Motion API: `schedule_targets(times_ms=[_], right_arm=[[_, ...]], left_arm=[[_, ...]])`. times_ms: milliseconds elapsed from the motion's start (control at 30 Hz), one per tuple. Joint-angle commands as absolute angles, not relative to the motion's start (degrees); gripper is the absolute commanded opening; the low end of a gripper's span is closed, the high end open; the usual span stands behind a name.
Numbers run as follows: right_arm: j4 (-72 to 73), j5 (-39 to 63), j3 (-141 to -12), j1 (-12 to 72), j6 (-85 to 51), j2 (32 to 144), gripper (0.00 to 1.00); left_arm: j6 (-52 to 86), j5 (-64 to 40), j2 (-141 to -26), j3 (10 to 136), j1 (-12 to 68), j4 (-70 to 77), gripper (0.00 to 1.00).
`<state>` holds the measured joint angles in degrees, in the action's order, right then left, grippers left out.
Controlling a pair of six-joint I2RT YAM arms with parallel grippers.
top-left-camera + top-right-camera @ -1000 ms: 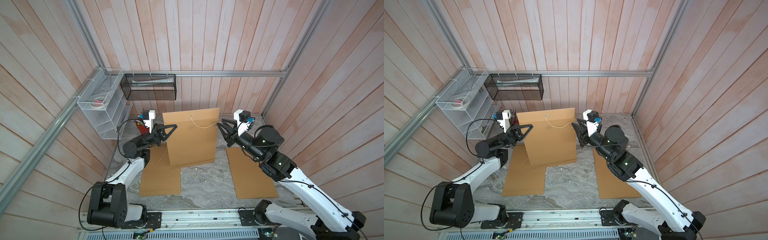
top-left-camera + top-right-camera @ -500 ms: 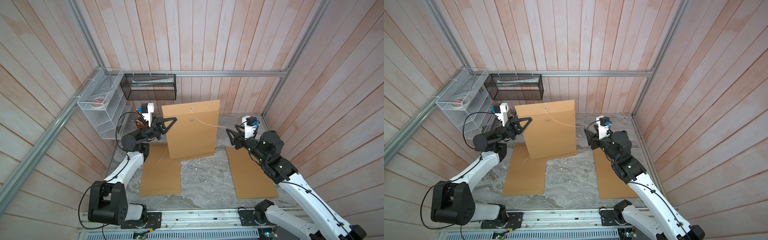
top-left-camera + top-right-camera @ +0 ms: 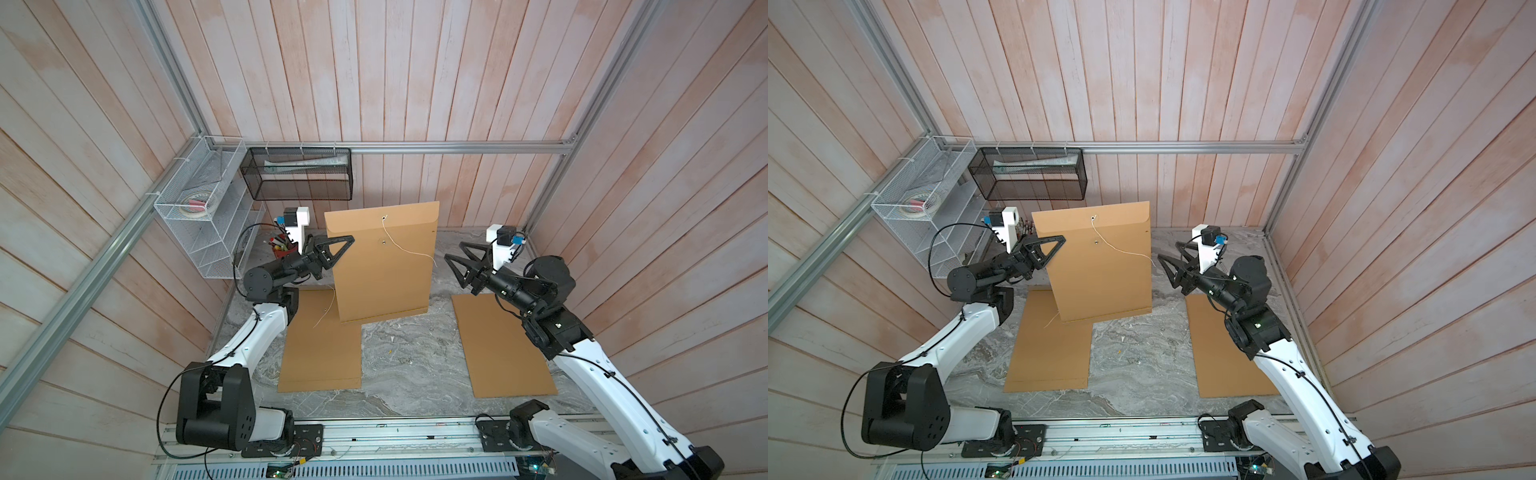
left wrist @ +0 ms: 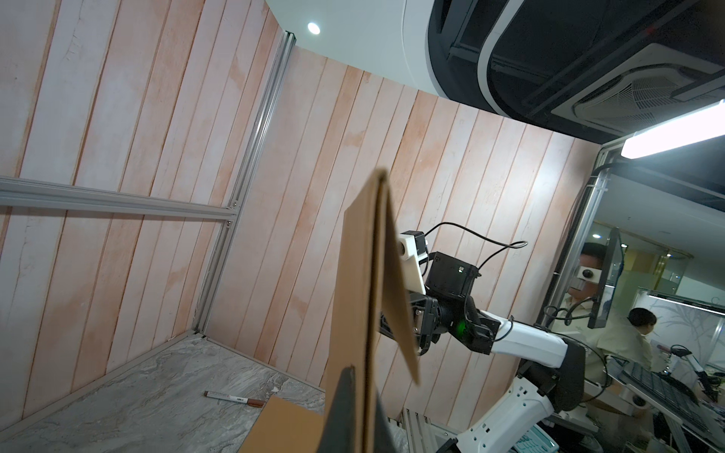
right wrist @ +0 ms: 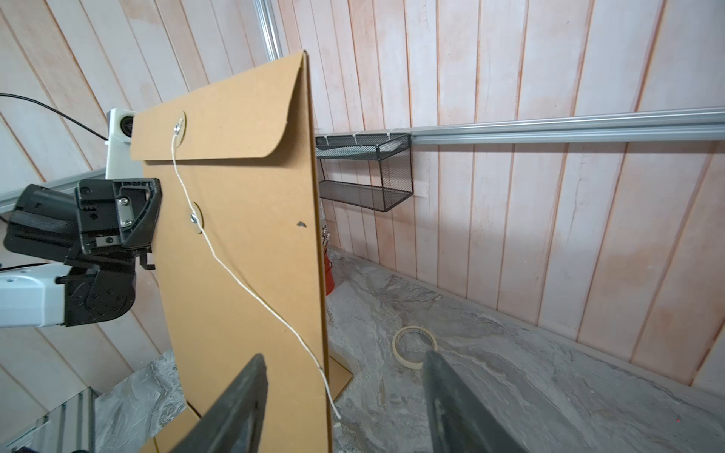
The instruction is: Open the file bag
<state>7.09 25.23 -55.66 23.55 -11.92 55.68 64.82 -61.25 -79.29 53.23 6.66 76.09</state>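
Observation:
The file bag (image 3: 382, 266) (image 3: 1100, 266) is a brown kraft envelope held upright above the table. My left gripper (image 3: 347, 241) (image 3: 1061, 240) is shut on its left edge, and its jaws pinch the paper edge-on in the left wrist view (image 4: 359, 415). The white string (image 3: 409, 251) (image 5: 235, 274) is off the lower button and trails slack from the flap button past the bag's right edge. The flap (image 4: 396, 294) stands slightly away from the body. My right gripper (image 3: 454, 250) (image 3: 1168, 251) (image 5: 343, 357) is open and empty, to the right of the bag and clear of it.
Two more brown envelopes lie flat, one (image 3: 320, 345) under the left arm, one (image 3: 498, 345) under the right. A white wire rack (image 3: 203, 216), a black mesh basket (image 3: 299, 174) and a red pen cup (image 3: 282, 247) stand at the back left. A tape roll (image 5: 414, 347) and a marker (image 4: 235, 399) lie on the table.
My right gripper let go of the string, opened and drew back to the right. The string fell slack. The left gripper lifted the bag slightly, still shut on it.

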Motion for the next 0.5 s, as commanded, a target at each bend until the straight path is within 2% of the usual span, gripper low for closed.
schedule_targets(times_ms=[0,467], right_arm=[[12.09,29.50,-58.40,23.38,-13.29,57.01,0.65],[19.09,35.07,-61.88,23.38,-15.11,65.43,0.66]], left_arm=[[65.90,-62.25,-78.64,52.22,6.93,78.69,0.00],[66.66,-62.93,-77.71,48.05,10.67,81.59,0.00]])
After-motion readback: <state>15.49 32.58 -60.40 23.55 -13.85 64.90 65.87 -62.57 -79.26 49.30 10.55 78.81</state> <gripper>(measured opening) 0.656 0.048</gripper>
